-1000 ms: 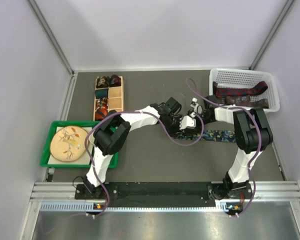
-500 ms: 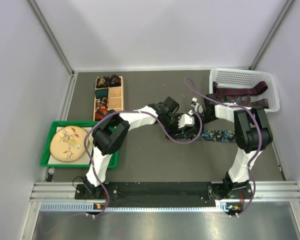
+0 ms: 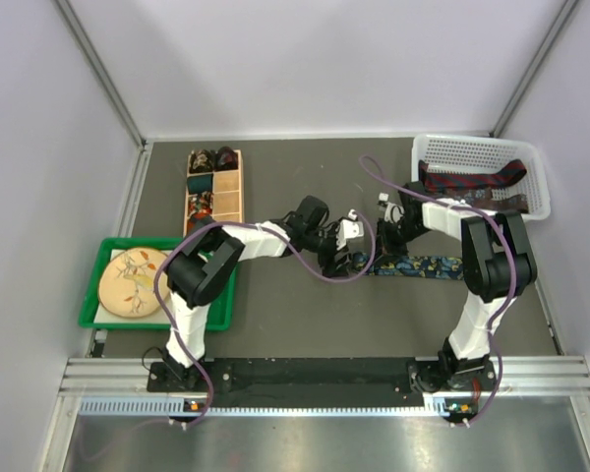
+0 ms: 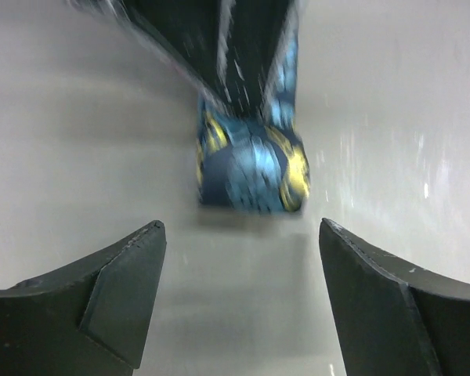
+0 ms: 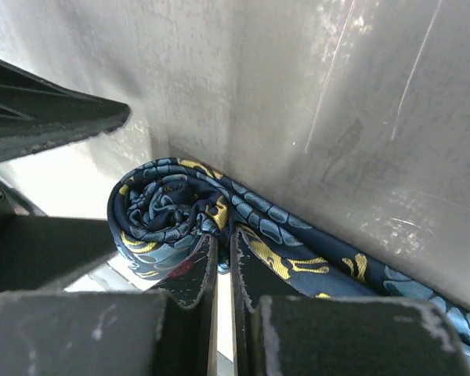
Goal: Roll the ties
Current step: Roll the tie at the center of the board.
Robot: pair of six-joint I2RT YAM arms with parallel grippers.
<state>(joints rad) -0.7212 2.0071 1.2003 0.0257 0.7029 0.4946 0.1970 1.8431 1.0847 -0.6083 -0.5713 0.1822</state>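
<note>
A dark blue tie (image 3: 425, 265) with a floral print lies flat on the grey table, and its left end is rolled into a small coil (image 5: 168, 207). My right gripper (image 5: 220, 249) is shut, its tips pinching a fold of fabric where the coil meets the flat length. It shows from above as well, the right gripper (image 3: 383, 236) at the tie's left end. My left gripper (image 4: 243, 235) is open, with the coil (image 4: 251, 166) lying on the table just ahead of its fingertips and nothing between them. From above, the left gripper (image 3: 344, 244) sits left of the coil.
A white basket (image 3: 472, 146) at the back right holds dark red patterned ties (image 3: 472, 180). A wooden compartment box (image 3: 228, 183) at the back left holds several coiled ties. A green tray (image 3: 90, 295) with a painted plate (image 3: 133, 280) sits at the left.
The left gripper has opened and let go of the coil. The right gripper has shut on the tie at the coil.
</note>
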